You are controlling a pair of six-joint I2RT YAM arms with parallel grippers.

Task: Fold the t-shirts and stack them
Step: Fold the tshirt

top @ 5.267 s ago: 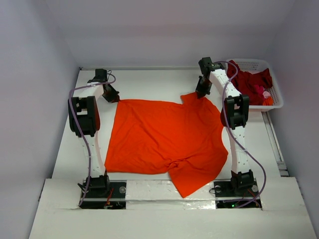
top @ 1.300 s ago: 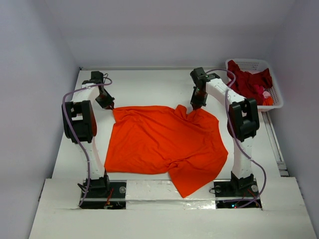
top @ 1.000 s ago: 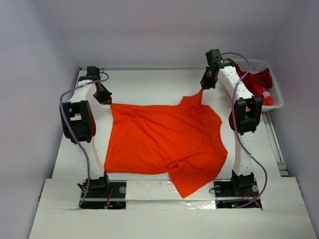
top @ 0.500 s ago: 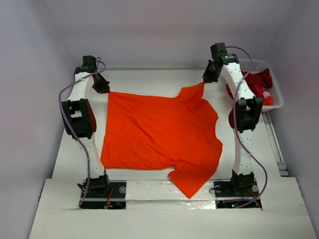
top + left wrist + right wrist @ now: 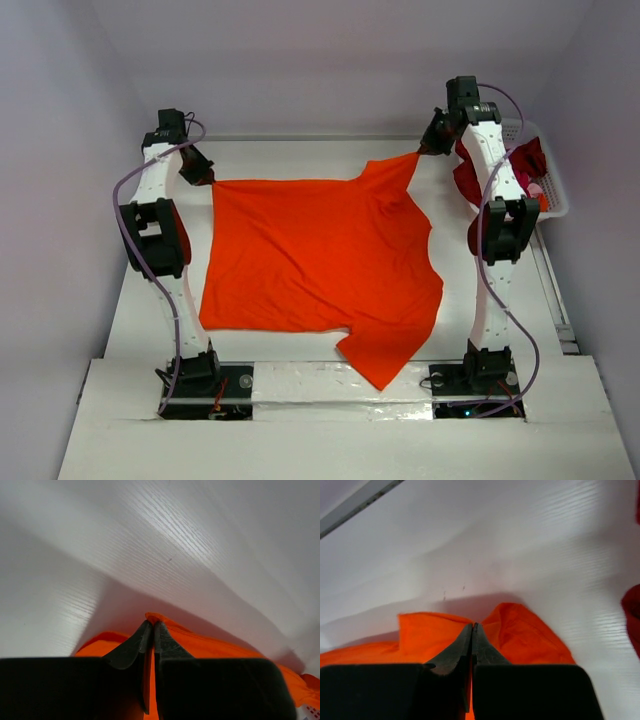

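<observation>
Both the left end effector (image 5: 208, 181) and right end effector (image 5: 424, 153) pinch the soft, creased orange t-shirt (image 5: 320, 255).

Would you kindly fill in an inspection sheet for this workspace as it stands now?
Surface: white table, mostly covered by cloth.
Job's things: orange t-shirt spread open, with its far edge stretched between the grippers and its near corner reaching the front ledge. The dark red shirts are heaped in the basket, unfolded.
Clutter: nothing seen loose; a white latticed basket sits at the far right.
Grippers: left gripper and right gripper are each shut on a far corner of the orange t-shirt.
Cables: purple cables loop along both arms, clear of the cloth.
Surroundings: plain walls on three sides.
</observation>
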